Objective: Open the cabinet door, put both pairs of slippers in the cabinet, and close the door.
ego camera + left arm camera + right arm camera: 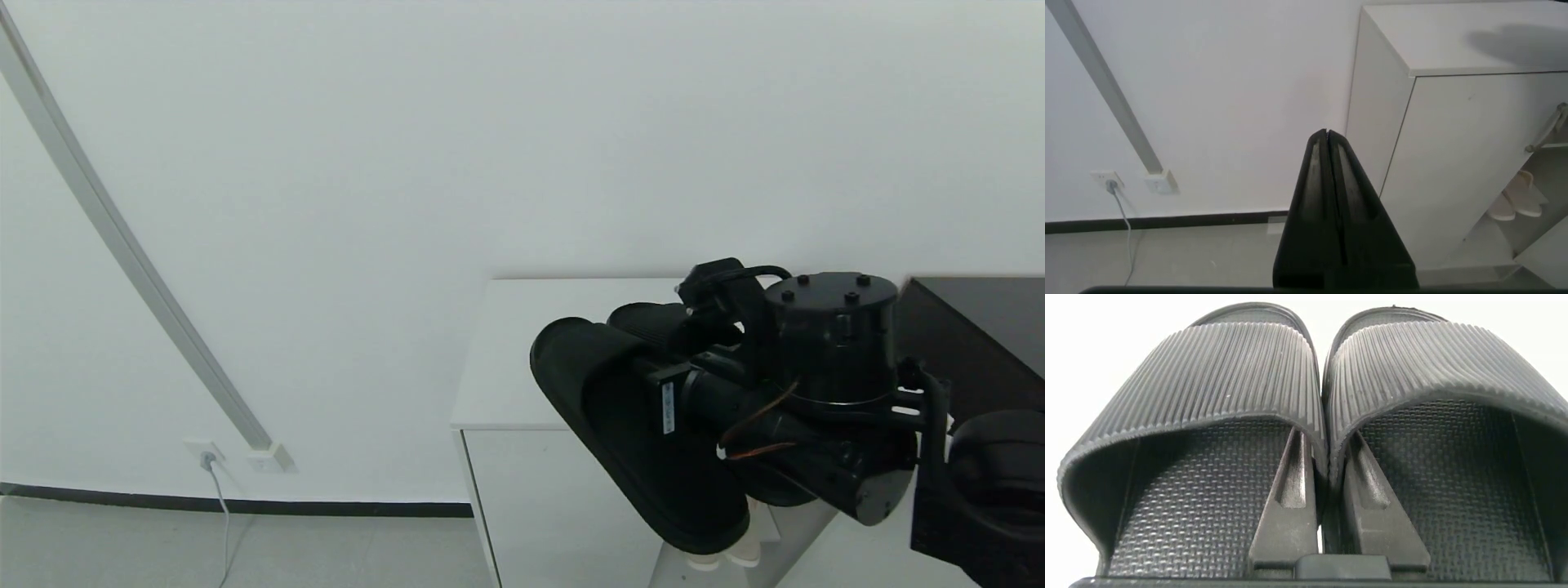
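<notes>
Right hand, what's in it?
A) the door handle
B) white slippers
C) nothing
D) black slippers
D: in the right wrist view, the right hand has its fingers clamped on the adjoining inner sides of the two black slippers.

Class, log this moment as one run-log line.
right gripper: shut on black slippers | left gripper: shut, empty | pale slippers: in cabinet
</notes>
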### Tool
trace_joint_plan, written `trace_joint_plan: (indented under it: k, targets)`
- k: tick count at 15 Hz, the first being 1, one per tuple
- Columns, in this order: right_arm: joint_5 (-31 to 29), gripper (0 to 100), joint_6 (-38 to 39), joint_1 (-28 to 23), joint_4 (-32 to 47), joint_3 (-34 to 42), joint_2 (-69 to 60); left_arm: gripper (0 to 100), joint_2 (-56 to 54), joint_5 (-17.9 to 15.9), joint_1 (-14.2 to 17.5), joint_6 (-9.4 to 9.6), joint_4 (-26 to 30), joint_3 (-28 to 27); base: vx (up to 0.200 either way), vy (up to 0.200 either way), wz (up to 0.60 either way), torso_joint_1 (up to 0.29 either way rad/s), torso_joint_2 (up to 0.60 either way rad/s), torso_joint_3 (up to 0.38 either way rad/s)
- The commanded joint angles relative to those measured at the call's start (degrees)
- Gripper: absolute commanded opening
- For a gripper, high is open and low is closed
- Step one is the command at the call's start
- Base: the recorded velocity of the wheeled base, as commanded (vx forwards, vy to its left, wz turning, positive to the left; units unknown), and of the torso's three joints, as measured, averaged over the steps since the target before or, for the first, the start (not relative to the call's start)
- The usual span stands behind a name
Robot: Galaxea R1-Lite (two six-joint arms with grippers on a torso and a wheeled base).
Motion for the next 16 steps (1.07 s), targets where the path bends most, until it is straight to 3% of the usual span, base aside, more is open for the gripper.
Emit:
trace_joint_plan:
  k: [1, 7, 16]
  targets:
    - [-0.03, 0, -0.14, 0.95, -0.11, 1.53, -2.75, 0, 0.08, -0.02, 0.01, -0.05, -0.01, 0.0, 0.0, 0.0, 0.0, 0.0, 0.0, 0.0]
    - [-0.21, 0, -0.14, 1.66, -0.29, 1.79, -1.08, 0, 0.08, -0.02, 0.01, -0.05, -0.01, 0.0, 0.0, 0.0, 0.0, 0.0, 0.0, 0.0]
    - [-0.3, 0, -0.14, 2.71, -0.38, 2.93, -0.9, 0, 0.08, -0.02, 0.01, -0.05, -0.01, 0.0, -0.2, 0.0, 0.0, 0.003, 0.0, 0.002]
